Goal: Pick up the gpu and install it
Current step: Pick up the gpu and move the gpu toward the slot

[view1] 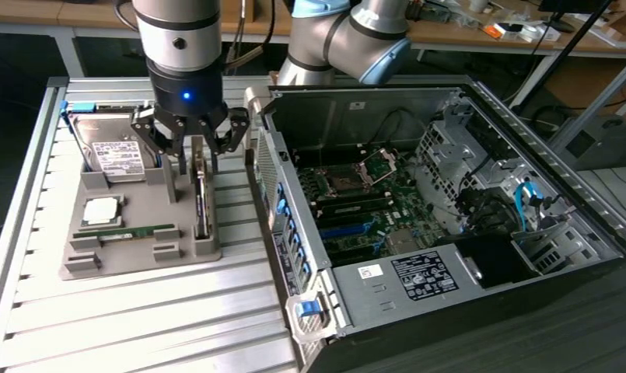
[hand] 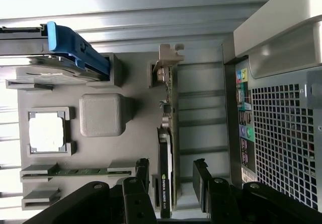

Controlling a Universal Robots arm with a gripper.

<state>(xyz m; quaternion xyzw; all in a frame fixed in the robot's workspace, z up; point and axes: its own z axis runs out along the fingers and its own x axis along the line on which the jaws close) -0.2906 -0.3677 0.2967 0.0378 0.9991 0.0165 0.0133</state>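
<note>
On the slatted surface (view1: 136, 311), the spread hand (hand: 171, 173) straddles the upright gpu (hand: 165, 133); centring squarely over the card should avoid tilting it.

— Even indoor light falls on the slatted table (view1: 136, 326); shadows beside the grey tray (view1: 136, 252) are soft.
— The open computer case (view1: 344, 109) is dimmer inside; a blue lamp (view1: 186, 97) glows on the arm (view1: 183, 39).
— At the wrist, glare whitens the chip (hand: 46, 132) and the tray's edge; the gripper (hand: 171, 164) reads dark.
</note>
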